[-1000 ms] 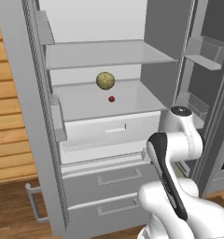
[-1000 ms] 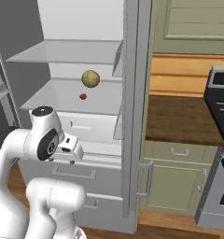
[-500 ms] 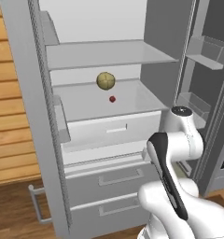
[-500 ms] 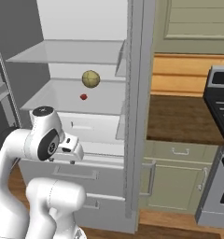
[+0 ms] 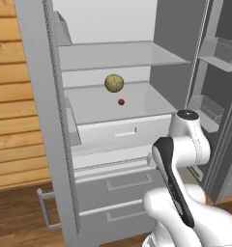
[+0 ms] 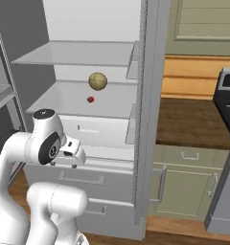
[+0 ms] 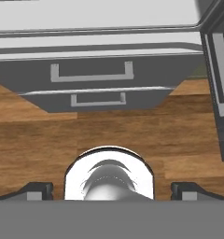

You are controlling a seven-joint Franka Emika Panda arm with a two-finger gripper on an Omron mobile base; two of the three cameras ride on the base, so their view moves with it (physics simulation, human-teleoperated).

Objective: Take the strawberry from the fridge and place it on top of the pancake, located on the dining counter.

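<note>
The fridge [image 5: 50,125] stands with its doors open, its white shelves and lower drawers [image 5: 119,184] exposed. The strawberry [image 5: 121,102] [image 6: 90,99], tiny and dark red, lies on the middle shelf just in front of a larger yellow-green ball [image 5: 114,83] [image 6: 97,81]. My gripper [image 6: 73,154] [image 7: 113,191] hangs well below that shelf, level with the drawers and pointing down at the floor. It is open, its fingertips [image 7: 37,190] wide apart with nothing between them. The pancake and the dining counter are out of view.
The open right fridge door [image 5: 219,87] with its bins stands close to my arm. Beyond the fridge's right side are a brown worktop [image 6: 193,119] over green cabinets [image 6: 184,184] and a stove edge [image 6: 227,124]. Wooden floor [image 7: 109,130] lies below the drawers.
Both base views have slid slightly, so the fridge's contents sit a little further right: the camera moved, not the things. The arm's pose and the open gripper look the same.
</note>
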